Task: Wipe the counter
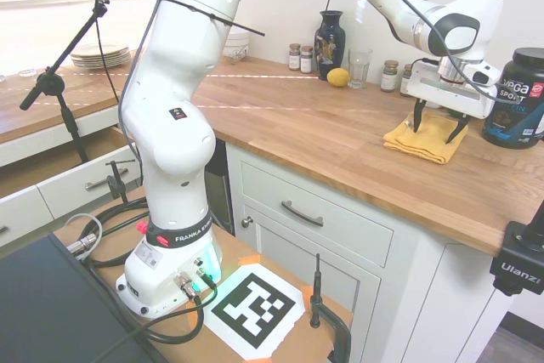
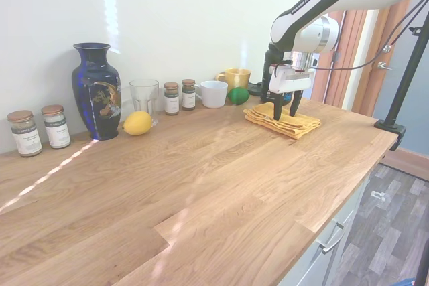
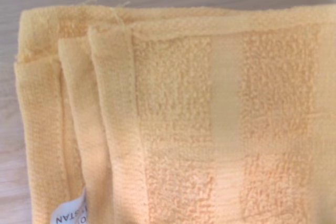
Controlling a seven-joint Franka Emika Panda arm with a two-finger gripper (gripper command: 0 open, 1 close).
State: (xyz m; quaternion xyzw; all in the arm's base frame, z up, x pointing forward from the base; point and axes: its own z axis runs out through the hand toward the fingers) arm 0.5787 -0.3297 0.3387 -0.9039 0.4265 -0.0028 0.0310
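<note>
Straddling folded yellow towel (image 1: 425,138) | fingers (image 1: 419,114) spread | counter (image 1: 340,138) beneath

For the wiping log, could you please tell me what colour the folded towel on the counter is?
Yellow-orange, the towel shows best in the wrist view.

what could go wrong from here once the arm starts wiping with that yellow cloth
1. The gripper is open over the folded yellow cloth; the loose layers at its edge may unfold or bunch if only the top one is pinched.
2. The black tub stands right beside the cloth, so a sideways stroke could knock it.
3. The green fruit and white mug sit close behind on the counter.
</note>
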